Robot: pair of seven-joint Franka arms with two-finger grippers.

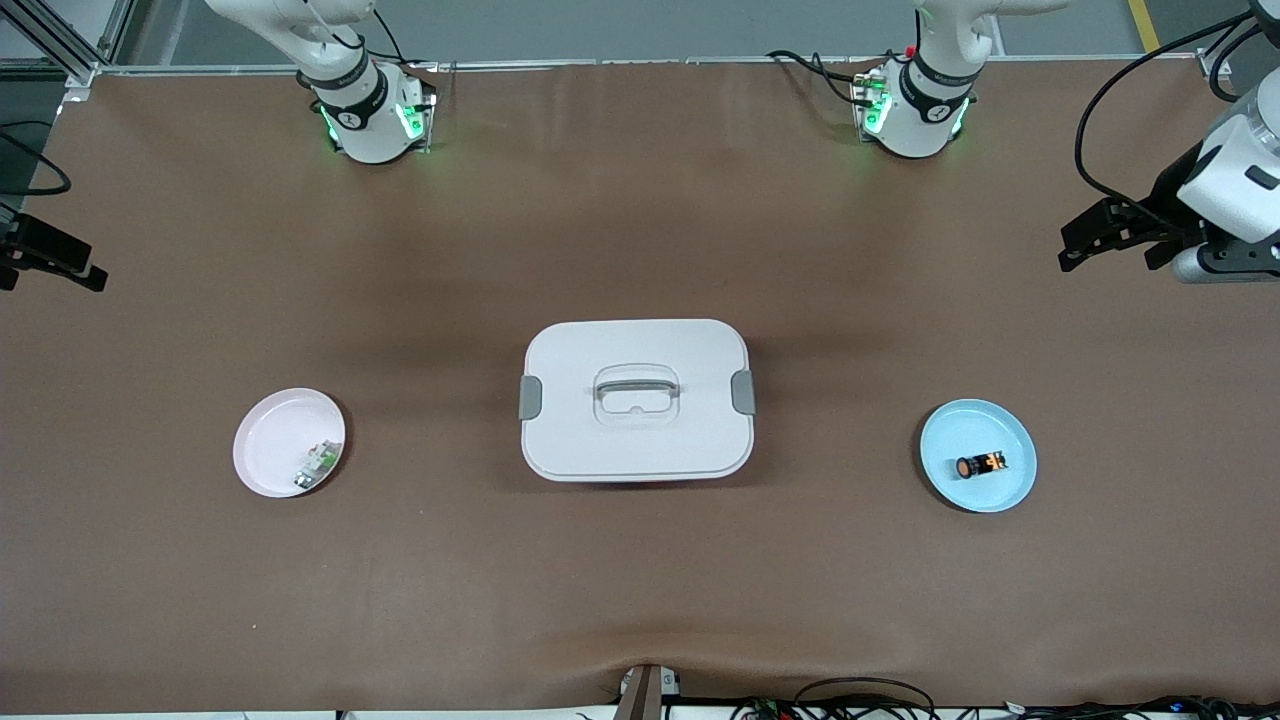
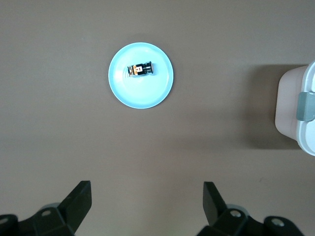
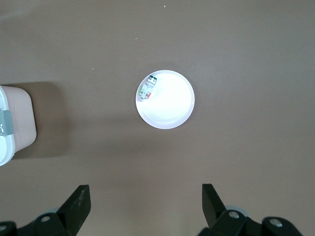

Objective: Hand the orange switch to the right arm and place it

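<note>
Both tools wide open, holding nothing: left tool (image 1: 1110, 238) hangs upper right of frame, right tool (image 1: 50, 262) at far left edge, tiny black-and-orange cylindrical switch (image 1: 980, 465) lying sideways in round light-blue plate (image 1: 1012, 490), lower right, ready to pick.

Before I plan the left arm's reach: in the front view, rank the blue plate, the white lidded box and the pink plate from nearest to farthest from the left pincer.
1. Round light-blue plate, at the left arm's end.
2. White lidded box, mid-table.
3. Round pink plate, at the right arm's end.
Left pincer is open.
</note>
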